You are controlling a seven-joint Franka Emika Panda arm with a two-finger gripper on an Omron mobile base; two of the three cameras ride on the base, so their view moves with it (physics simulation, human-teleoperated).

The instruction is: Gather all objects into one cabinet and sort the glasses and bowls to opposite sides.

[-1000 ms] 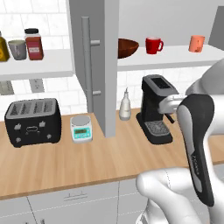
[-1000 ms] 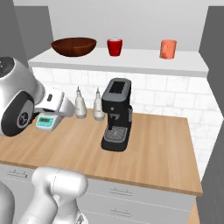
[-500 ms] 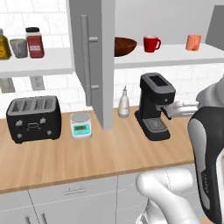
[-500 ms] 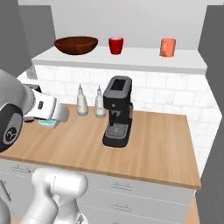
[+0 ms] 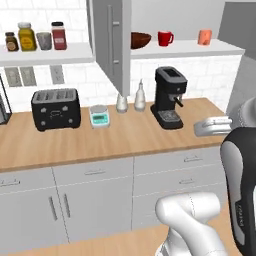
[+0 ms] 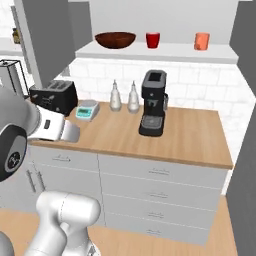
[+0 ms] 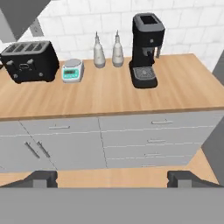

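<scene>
The cabinet stands open, its grey door (image 5: 112, 40) swung out, and on its white shelf (image 5: 220, 49) sit the dark brown bowl (image 5: 140, 40), the red mug (image 5: 165, 38) and the orange cup (image 5: 204, 36) in a row. The right base view shows the same bowl (image 6: 115, 39), mug (image 6: 153, 39) and orange cup (image 6: 202, 40). A pale grey cup (image 5: 44, 40) stands between spice jars on the open shelf to the left. My gripper (image 5: 198, 129) (image 6: 75, 133) hangs open and empty in front of the counter, well below and away from the shelves. In the hand view its gripper (image 7: 112, 177) tips stand wide apart.
On the wooden counter (image 5: 125, 140) stand a black toaster (image 5: 55, 108), a small scale (image 5: 99, 116), two bottles (image 5: 139, 97) and a black coffee machine (image 5: 168, 97). Grey drawers and doors (image 7: 105, 140) run beneath it. Spice jars (image 5: 58, 35) share the left shelf.
The whole picture has shifted: the base has backed away from the counter, so drawers and floor now show. The hand has dropped lower. The gripper stays open.
</scene>
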